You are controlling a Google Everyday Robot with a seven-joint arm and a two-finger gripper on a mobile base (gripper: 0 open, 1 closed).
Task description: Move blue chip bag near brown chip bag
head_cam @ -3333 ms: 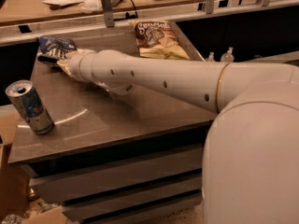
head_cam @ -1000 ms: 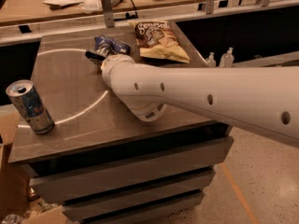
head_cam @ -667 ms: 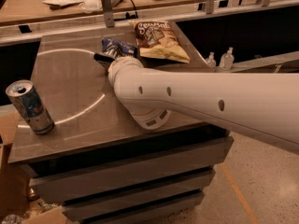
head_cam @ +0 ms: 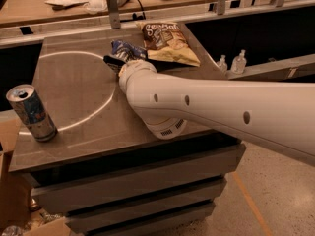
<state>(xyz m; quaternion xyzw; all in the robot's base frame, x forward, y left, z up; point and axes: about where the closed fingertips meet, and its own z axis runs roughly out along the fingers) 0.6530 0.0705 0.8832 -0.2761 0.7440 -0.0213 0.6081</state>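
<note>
The blue chip bag (head_cam: 126, 49), crumpled navy foil with white lettering, lies at the back middle of the table. Its right edge touches or nearly touches the brown chip bag (head_cam: 166, 42), which lies flat with its dark top toward the back and its pale yellow half toward the front. My gripper (head_cam: 117, 61) is at the near left edge of the blue bag, mostly hidden behind the white wrist. The arm reaches in from the right across the table's front right part.
A blue-and-silver drink can (head_cam: 32, 113) stands near the front left edge of the grey table (head_cam: 74, 87). A wooden counter (head_cam: 59, 4) with clutter runs behind. Two small bottles (head_cam: 231, 63) stand on a ledge to the right. Cardboard lies on the floor at lower left.
The blue chip bag and my gripper have moved from the table's back left corner to the right, up to the brown chip bag. In the last second they have hardly shifted.
</note>
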